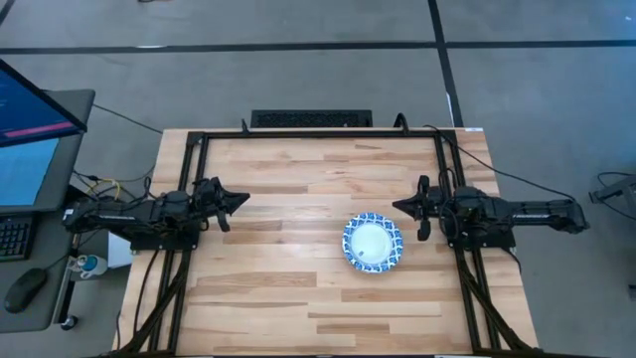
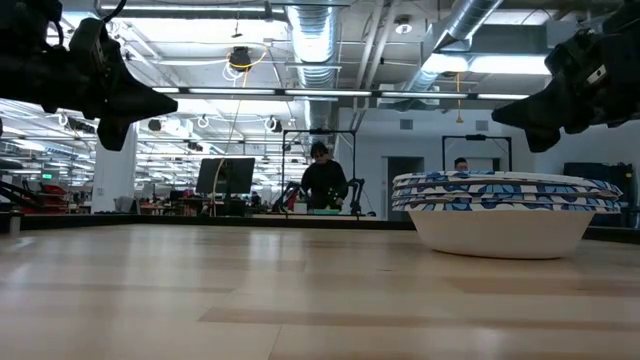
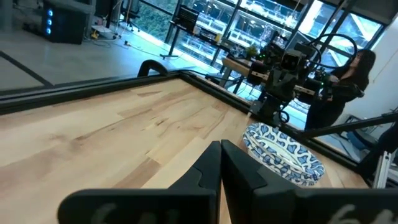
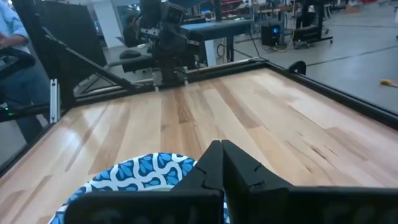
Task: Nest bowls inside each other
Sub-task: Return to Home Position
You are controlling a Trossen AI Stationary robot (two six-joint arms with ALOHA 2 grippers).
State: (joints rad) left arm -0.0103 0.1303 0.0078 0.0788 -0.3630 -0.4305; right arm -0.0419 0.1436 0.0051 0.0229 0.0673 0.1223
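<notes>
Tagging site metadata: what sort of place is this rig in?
Probably an open-plan robotics lab or workshop: exposed ducts overhead, a person working behind the table, a monitor beside it.

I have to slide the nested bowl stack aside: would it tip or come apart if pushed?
The bowl stack probably would not tip: it sits low and wide on the wooden table. It looks papery and likely light for its size, with several rims layered. A push there might shift the upper ones.

No legible txt or labels anywhere.
</notes>
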